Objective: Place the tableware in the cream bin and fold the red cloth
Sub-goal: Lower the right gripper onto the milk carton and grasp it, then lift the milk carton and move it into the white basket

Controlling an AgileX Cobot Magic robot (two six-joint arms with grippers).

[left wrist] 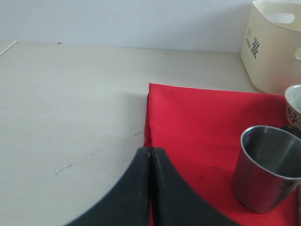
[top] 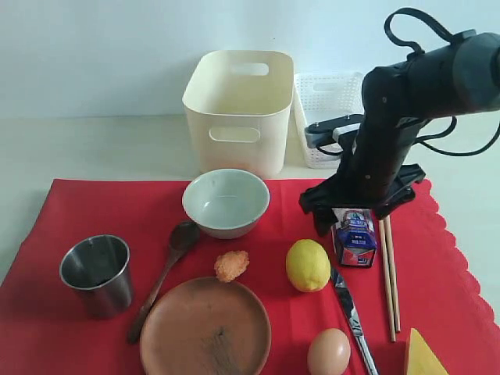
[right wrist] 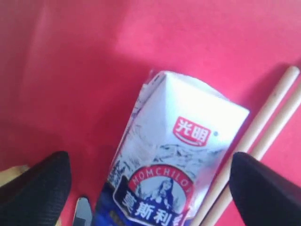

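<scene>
Four items (bowl [top: 226, 201], cup [top: 97, 273], spoon [top: 164, 273], plate [top: 205, 328]) are laid on the cloth [top: 94, 211], outside the bin [top: 238, 109]. The right gripper [right wrist: 150, 188] is spread astride the carton [top: 356, 241], probably to clear it; the left gripper [left wrist: 150, 188] is clenched empty.

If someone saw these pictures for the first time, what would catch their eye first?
The bright red cloth fills the foreground of the exterior view. Next comes the black right gripper, jaws open, straddling the blue-and-white milk carton on the cloth's right side. Behind the cloth stands the tall cream bin.
</scene>
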